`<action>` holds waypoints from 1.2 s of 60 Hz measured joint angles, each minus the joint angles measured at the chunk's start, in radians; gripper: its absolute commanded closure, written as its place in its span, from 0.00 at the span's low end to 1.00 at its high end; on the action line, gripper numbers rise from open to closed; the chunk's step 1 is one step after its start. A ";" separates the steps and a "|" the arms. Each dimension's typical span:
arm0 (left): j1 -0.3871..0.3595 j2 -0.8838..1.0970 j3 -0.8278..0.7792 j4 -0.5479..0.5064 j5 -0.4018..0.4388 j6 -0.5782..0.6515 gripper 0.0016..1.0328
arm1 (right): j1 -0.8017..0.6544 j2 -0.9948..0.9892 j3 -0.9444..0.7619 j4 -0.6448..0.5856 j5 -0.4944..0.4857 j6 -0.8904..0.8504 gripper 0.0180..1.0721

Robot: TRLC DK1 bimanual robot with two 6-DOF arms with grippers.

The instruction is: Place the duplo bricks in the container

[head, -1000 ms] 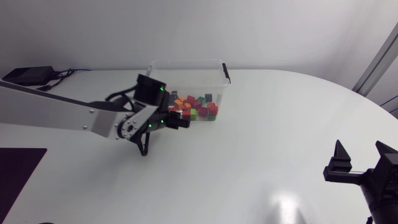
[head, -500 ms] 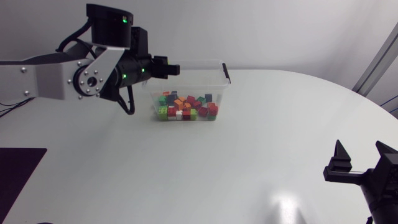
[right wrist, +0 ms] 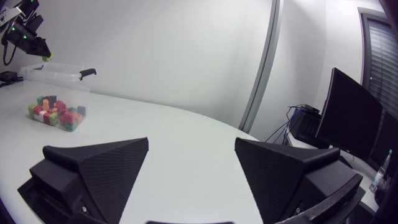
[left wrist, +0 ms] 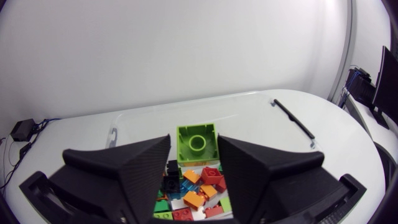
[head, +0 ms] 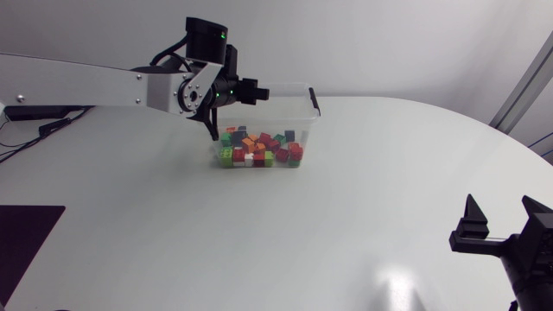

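The white surface (head: 346,199) fills most of the head view. My left arm (head: 95,82) comes in from the upper left of the frame and ends over the clear container (head: 304,130), which stands on the surface at upper centre. My right claw (right wrist: 191,143) sits low at the lower right corner, fingers spread wide with nothing between them. My left claw (head: 257,92) hangs above the container's rear rim, pinched on a single brick. A mixed pile of duplo bricks (head: 259,147) lies inside the container. The green brick (left wrist: 198,144) sits between my left fingers, hollow underside facing my wrist camera, above that pile.
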 measured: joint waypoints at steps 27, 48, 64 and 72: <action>0.133 -0.379 -0.337 0.066 -0.021 0.063 0.04 | 0.000 0.000 0.000 0.000 0.000 0.000 0.05; 0.231 -0.999 -0.653 0.018 0.040 0.074 0.04 | 0.000 0.000 0.000 0.000 0.000 0.000 0.05; 0.229 -1.397 -0.804 -0.161 0.047 0.074 0.05 | 0.000 0.000 0.000 0.000 0.000 0.000 0.05; 0.229 -1.576 -0.892 -0.239 0.047 0.093 0.05 | 0.000 0.000 0.000 0.000 -0.002 0.000 0.05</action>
